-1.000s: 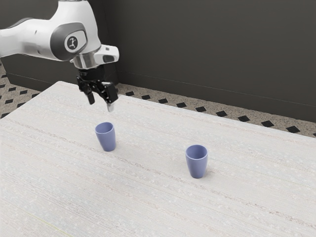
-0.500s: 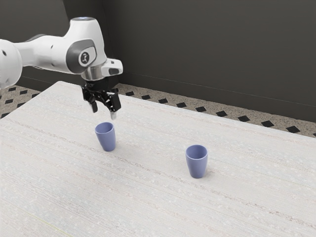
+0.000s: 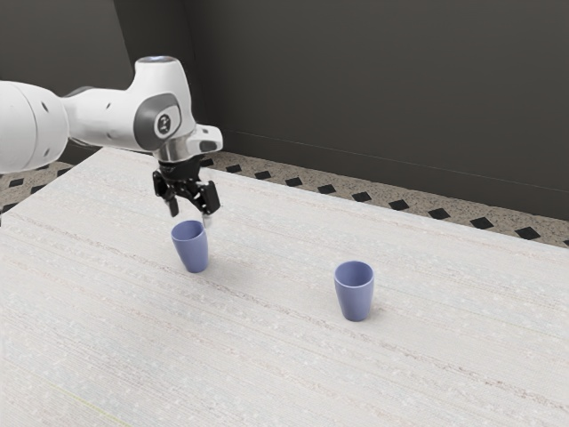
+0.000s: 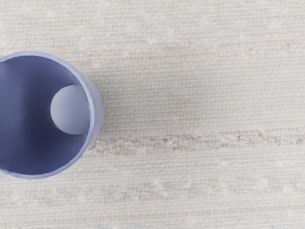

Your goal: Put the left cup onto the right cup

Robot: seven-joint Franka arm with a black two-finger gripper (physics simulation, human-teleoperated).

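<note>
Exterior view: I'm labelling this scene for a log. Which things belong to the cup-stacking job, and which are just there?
Job: cup at the exterior view's left; cup at the exterior view's right; end effector, open, close above the first cup.
Just there: table; checkered floor; dark wall.

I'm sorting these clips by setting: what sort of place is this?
Probably a bare simulated test room, not a lived-in kitchen. A pale wood-grain table bears a blue left cup and a matching right cup. Behind it are a light tiled floor with black diamonds and a plain dark wall.
</note>
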